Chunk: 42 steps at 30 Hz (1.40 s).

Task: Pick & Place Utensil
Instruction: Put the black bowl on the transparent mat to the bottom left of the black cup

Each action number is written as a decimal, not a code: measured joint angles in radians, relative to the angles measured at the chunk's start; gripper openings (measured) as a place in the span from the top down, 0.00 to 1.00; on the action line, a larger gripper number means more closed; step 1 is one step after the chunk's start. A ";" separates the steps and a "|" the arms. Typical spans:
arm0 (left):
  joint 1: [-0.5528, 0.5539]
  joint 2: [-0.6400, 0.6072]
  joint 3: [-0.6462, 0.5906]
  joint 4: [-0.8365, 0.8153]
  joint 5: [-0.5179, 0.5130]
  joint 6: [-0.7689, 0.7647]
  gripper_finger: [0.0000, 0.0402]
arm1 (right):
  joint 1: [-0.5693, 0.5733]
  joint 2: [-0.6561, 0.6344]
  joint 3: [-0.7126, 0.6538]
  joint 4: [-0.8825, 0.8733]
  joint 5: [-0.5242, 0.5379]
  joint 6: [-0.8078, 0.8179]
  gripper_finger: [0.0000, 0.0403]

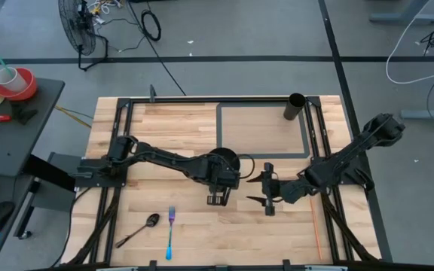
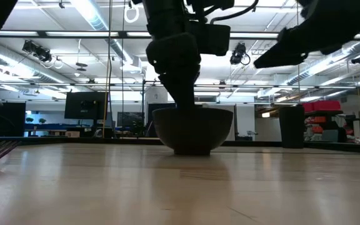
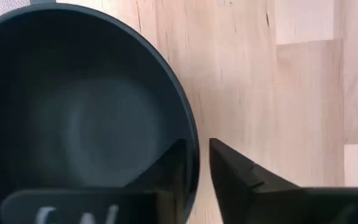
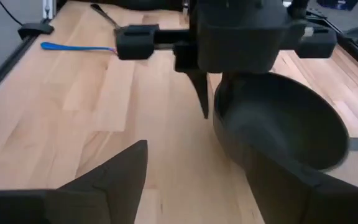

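Straddling the rim of the dark bowl (image 3: 73, 124) with my left claw (image 3: 197, 168), I have one finger inside the wall and one outside, a narrow gap between them and no clamp on the rim that I can make out. My right claw (image 1: 268, 197) hangs just beside the bowl, fingers spread wide and holding nothing. Well apart, near the desk's (image 1: 194, 120) front edge, the blue-handled fork (image 1: 170, 232) lies beside a black spoon (image 1: 139, 229).
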<state>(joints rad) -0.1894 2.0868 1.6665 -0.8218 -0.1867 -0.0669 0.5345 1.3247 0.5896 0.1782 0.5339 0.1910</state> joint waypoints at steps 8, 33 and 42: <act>-0.029 -0.154 0.001 -0.211 -0.062 -0.097 0.61 | -0.128 0.129 0.033 0.132 -0.111 -0.101 0.30; -0.188 -0.482 -0.582 0.337 -0.167 -0.382 0.65 | -0.312 0.458 0.414 -0.191 -0.320 -0.148 0.46; -0.190 -0.482 -0.611 0.448 -0.212 -0.394 0.65 | -0.313 0.458 0.415 -0.226 -0.345 -0.158 0.62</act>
<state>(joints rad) -0.3790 1.6047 1.0554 -0.3736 -0.3988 -0.4613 0.2218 1.7832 1.0046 -0.0473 0.1885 0.0334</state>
